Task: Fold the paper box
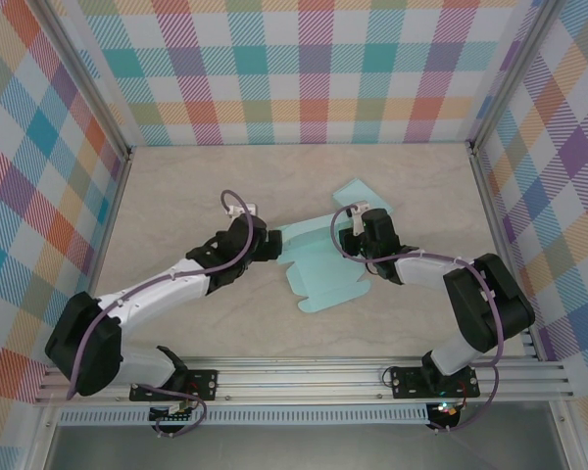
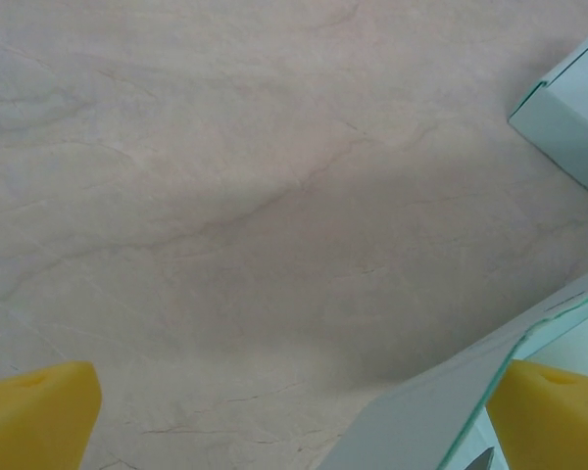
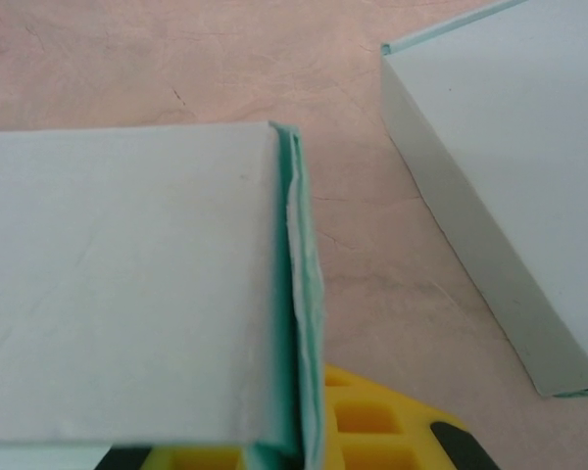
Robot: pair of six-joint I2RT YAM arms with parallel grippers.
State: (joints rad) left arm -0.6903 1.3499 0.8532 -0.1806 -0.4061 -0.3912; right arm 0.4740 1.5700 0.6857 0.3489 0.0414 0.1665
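Observation:
The paper box (image 1: 318, 266) is a mint-green cut sheet, partly folded, lying in the middle of the table. My right gripper (image 1: 357, 227) is shut on a doubled-over flap of the box (image 3: 127, 284), with a yellow finger (image 3: 377, 426) showing beside the folded edge. A separate closed box lies to its right. My left gripper (image 1: 272, 245) sits at the sheet's left edge and is open. Its yellow fingertips (image 2: 34, 416) are far apart. A box flap (image 2: 441, 411) rises just inside the right-hand one, and a corner of the separate box (image 2: 573, 98) lies further off.
The beige marble-patterned tabletop (image 1: 176, 196) is fenced by plaid walls (image 1: 304, 69) at the back and on both sides. An aluminium rail (image 1: 304, 377) carrying the arm bases runs along the near edge.

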